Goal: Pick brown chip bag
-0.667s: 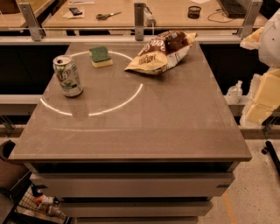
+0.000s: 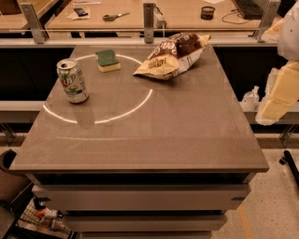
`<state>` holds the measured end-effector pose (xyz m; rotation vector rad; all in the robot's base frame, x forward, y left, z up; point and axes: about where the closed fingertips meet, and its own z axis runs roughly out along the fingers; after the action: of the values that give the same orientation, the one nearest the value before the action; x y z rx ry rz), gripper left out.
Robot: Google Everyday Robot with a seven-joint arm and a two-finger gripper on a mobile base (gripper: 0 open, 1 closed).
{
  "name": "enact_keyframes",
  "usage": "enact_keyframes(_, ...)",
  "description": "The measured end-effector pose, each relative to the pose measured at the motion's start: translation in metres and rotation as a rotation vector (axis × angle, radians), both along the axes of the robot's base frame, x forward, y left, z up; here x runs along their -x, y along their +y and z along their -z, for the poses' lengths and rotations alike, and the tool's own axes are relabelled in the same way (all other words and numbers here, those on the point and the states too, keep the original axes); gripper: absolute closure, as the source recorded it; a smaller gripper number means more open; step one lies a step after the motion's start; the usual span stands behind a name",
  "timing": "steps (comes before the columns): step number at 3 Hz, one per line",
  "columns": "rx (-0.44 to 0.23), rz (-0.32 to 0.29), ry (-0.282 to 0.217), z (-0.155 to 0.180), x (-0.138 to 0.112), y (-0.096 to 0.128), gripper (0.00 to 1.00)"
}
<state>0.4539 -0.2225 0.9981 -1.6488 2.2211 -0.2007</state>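
The brown chip bag (image 2: 170, 56) lies on its side at the far right part of the grey table (image 2: 140, 140), its dark brown end toward the back edge and its tan end pointing forward and left. Lettering runs across the tan foil, but it is too blurred to read. Left of the bag, near the back, a green-and-yellow sponge (image 2: 108, 60) lies flat, well apart from it. Farther left and nearer the front a soda can (image 2: 72, 80) stands upright, white with green markings; its label cannot be read with any certainty. A thin bright ring of reflected light (image 2: 122, 113) curves across the tabletop between the can, the sponge and the bag. The gripper (image 2: 276, 99) hangs off the table's right side as a pale cream shape, apart from the bag and touching nothing on the table; it is fully open. Just beside it a small clear bottle (image 2: 251, 99) stands on a lower ledge. On the wooden desk behind, scissors (image 2: 113, 17) and a small black cup (image 2: 208, 12) rest.
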Motion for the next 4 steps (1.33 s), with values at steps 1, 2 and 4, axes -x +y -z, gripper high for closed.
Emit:
enact_keyframes(1, 0.017, 0.097, -0.073, -0.015, -0.042, -0.023, 0.00)
enact_keyframes(2, 0.046, 0.142, -0.137, -0.028, -0.082, -0.030, 0.00)
enact_keyframes(4, 0.046, -0.020, -0.187, -0.034, -0.158, -0.004, 0.00)
